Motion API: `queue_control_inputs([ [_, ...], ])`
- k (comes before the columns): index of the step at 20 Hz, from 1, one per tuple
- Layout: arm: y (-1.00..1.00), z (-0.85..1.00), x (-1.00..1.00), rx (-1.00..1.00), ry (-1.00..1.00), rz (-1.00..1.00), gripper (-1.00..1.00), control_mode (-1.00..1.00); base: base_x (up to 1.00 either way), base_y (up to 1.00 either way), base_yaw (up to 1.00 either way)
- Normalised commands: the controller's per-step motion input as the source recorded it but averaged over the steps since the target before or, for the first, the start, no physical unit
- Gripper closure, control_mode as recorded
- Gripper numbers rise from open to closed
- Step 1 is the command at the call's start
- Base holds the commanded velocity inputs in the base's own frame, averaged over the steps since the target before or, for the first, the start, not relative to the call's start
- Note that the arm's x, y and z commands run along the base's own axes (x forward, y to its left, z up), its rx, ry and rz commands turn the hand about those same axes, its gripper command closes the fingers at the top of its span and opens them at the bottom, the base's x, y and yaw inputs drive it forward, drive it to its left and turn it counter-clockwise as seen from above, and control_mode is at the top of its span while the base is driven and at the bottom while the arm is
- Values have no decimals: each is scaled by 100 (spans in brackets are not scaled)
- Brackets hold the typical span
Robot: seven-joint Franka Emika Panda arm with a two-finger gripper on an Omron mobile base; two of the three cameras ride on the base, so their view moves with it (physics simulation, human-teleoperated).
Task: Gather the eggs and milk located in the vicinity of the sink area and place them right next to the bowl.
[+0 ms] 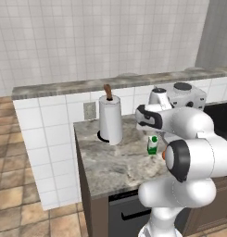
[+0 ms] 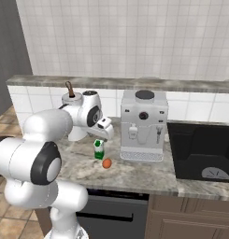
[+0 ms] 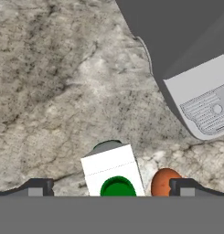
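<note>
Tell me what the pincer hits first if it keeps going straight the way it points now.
Most likely the milk: in the hand view its white top sits between the open pincer fingertips, directly ahead. An egg lies beside it near one fingertip. How far off the carton is remains unclear.

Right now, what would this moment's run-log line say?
gripper: open, above milk | milk: upright on counter, between fingertips | egg: beside milk | nothing held

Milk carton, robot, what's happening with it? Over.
Gripper open, above small green-and-white milk carton. Carton upright on marble counter. Orange-brown egg right beside it, by one fingertip.
</note>
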Motion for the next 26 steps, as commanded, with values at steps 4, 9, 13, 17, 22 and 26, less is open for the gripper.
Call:
queue_control_inputs([
  [4,-3,-13,0,0,0,0,-100,-100,0,0,0],
  [9,0,-15,0,0,0,0,-100,-100,0,0,0],
  [13,0,-9,-1,1,0,0,-100,-100,0,0,0],
  [17,0,-17,0,0,0,0,-100,-100,0,0,0],
  [22,0,-27,0,0,1,0,-100,-100,0,0,0],
  [26,0,-24,0,0,1,0,-100,-100,0,0,0],
])
